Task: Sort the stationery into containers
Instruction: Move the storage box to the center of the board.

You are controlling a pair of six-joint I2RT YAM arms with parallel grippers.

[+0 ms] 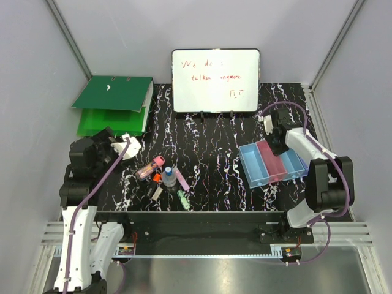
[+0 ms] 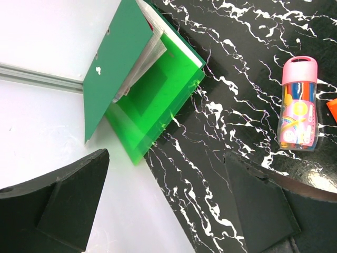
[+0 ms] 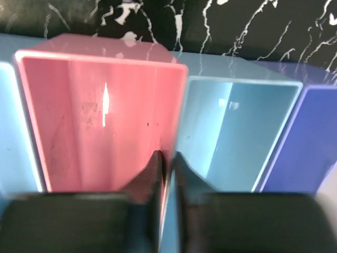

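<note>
The stationery lies in a loose cluster at the front left of the table: a pink-capped tube [image 1: 150, 166] [image 2: 299, 103], an orange-red piece [image 1: 157, 178], a clear bottle with a blue cap [image 1: 169, 177], a lilac stick [image 1: 180, 177], a green clip [image 1: 182, 198] and a small grey-white block [image 1: 157, 193]. The containers [image 1: 269, 164] stand at the right as a row of joined bins. My right gripper [image 1: 278, 144] [image 3: 167, 155] is shut on the wall between the pink bin [image 3: 100, 116] and the light blue bin [image 3: 237, 132]. My left gripper [image 1: 125, 147] [image 2: 171, 184] is open and holds nothing, left of the cluster.
A white whiteboard [image 1: 215, 80] with red writing stands at the back centre. A green ring binder [image 1: 113, 104] [image 2: 142, 79] lies partly open at the back left, close to my left gripper. Pale enclosure walls surround the black marbled table [image 1: 214, 159].
</note>
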